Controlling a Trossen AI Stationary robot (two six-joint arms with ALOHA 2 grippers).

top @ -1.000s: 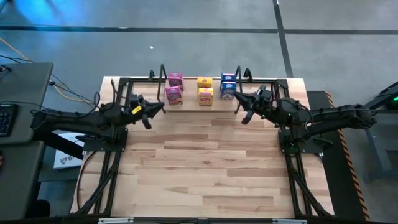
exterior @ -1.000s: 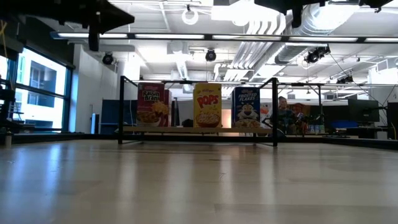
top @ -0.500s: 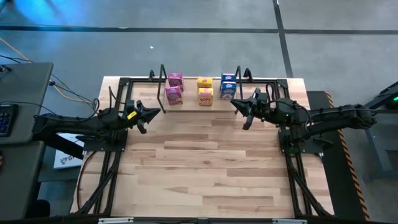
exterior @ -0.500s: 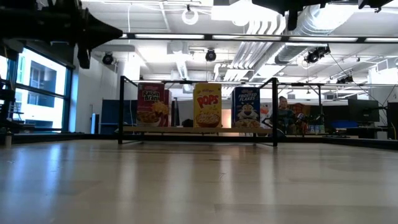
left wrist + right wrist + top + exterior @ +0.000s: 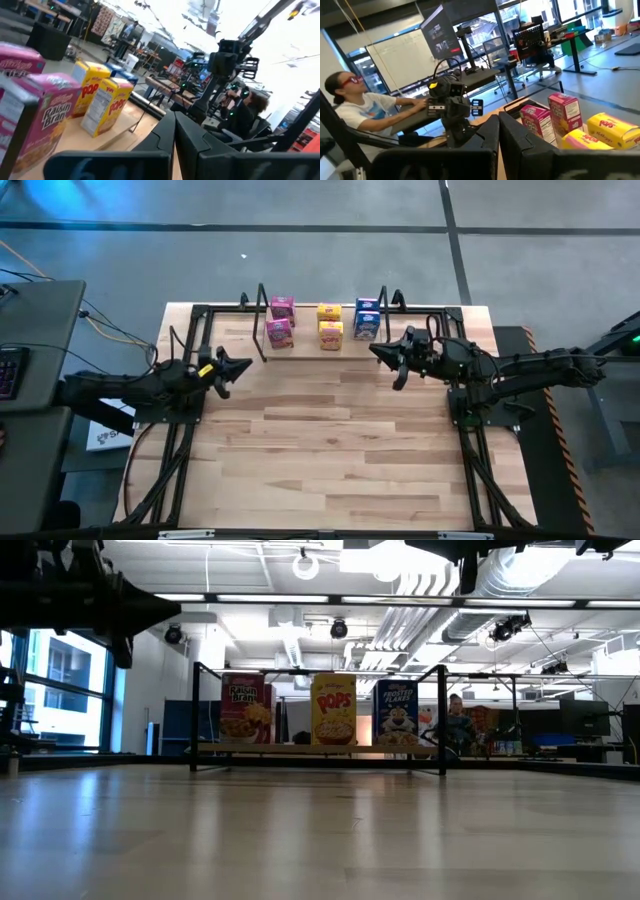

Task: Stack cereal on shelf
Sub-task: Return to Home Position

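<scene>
Several small cereal boxes stand upright on the low wood shelf (image 5: 318, 348) at the table's far edge: two pink (image 5: 279, 332), two yellow (image 5: 331, 334) and two blue (image 5: 366, 326), in pairs one behind the other. The low view shows the front row: Raisin Bran (image 5: 245, 710), Pops (image 5: 334, 708) and Frosted Flakes (image 5: 396, 710). My left gripper (image 5: 240, 364) hovers shut near the shelf's left end, on its near side. My right gripper (image 5: 378, 354) hovers shut just off the shelf's right end. Neither holds anything.
Black wire uprights (image 5: 193, 715) (image 5: 441, 718) stand at the shelf's two ends. The wood-plank tabletop (image 5: 330, 450) stretches toward the near edge. People sit at desks beyond the table (image 5: 355, 105) (image 5: 250, 107).
My left gripper has drawn back from the shelf's left end toward the table's left and near edges. My right gripper has shifted a little toward the near edge, away from the shelf's right end. The boxes have stayed put.
</scene>
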